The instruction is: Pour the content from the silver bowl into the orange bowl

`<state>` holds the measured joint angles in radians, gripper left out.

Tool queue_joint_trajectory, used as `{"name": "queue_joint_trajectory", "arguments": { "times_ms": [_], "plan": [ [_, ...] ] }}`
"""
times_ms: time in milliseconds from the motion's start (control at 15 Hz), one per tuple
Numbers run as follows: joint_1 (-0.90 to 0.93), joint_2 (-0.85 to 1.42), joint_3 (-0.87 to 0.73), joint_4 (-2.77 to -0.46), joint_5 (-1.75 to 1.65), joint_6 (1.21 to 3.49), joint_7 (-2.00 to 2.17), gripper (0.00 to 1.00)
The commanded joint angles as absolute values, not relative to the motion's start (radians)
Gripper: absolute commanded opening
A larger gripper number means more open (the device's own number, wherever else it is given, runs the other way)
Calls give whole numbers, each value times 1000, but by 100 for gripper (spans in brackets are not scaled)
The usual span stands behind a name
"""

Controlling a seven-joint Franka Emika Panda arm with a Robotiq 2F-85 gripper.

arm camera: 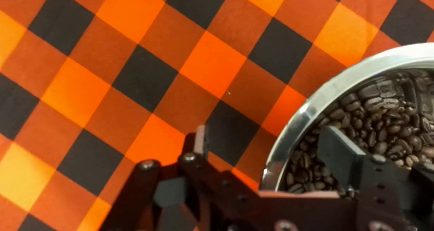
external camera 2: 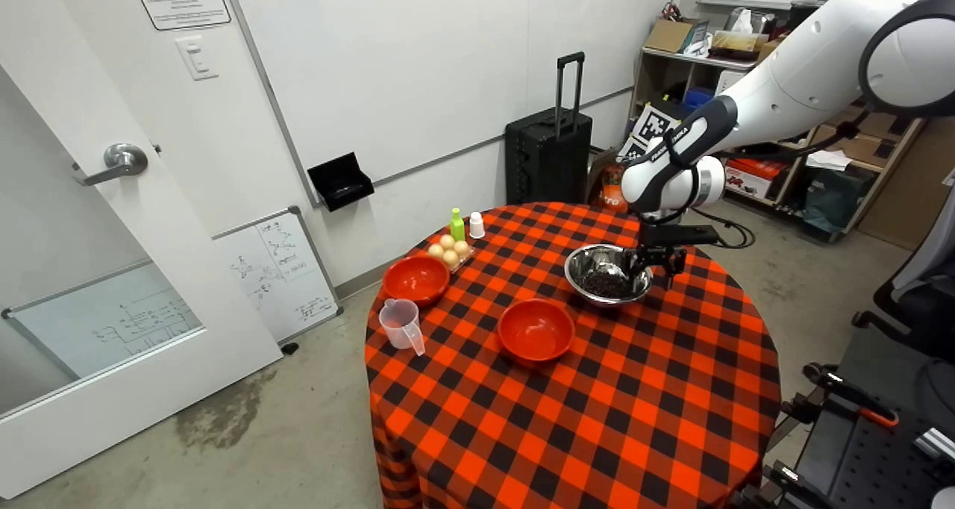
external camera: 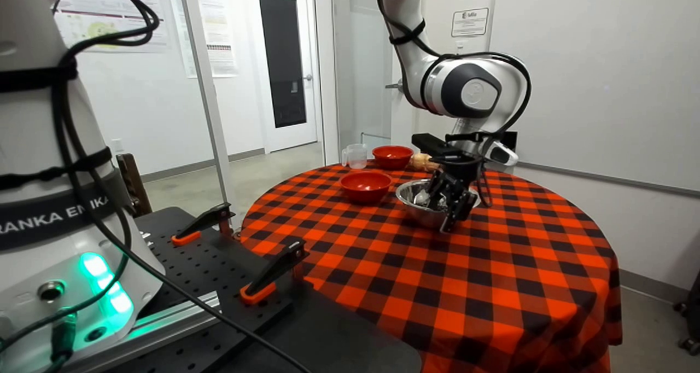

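Observation:
The silver bowl [external camera: 420, 215] stands upright on the checkered table; it also shows in an exterior view [external camera 2: 584, 261] and at the right of the wrist view [arm camera: 302, 114]. Dark coffee beans [arm camera: 390, 126] lie in it. My gripper [arm camera: 268, 141] is open and straddles the bowl's rim: one finger is over the beans inside, the other is outside over the cloth. Neither finger visibly touches the rim. The gripper shows in both exterior views [external camera: 444, 209] [external camera 2: 652, 272]. An empty red-orange bowl [external camera 2: 536, 331] stands beside the silver bowl; a second red-orange bowl [external camera 2: 415, 279] stands farther off.
A clear measuring jug [external camera 2: 401, 324] stands by the farther red-orange bowl, near the table edge. A pack of eggs [external camera 2: 450, 252], a green bottle [external camera 2: 456, 225] and a white cup [external camera 2: 477, 226] stand beyond that bowl. Clamps [external camera: 276, 272] sit on the robot's base plate.

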<state>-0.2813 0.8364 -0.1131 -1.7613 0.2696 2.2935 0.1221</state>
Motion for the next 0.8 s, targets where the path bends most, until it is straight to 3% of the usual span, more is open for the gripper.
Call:
{"name": "queue_joint_trajectory", "arguments": {
  "times_ms": [0,467,733],
  "plan": [
    [-283,831,-83,-1774,336,2342,147,51],
    [-281,842,-27,-1758,434,2393,144,1],
    [-281,843,-17,-1750,456,2407,141,2]
  ]
}}
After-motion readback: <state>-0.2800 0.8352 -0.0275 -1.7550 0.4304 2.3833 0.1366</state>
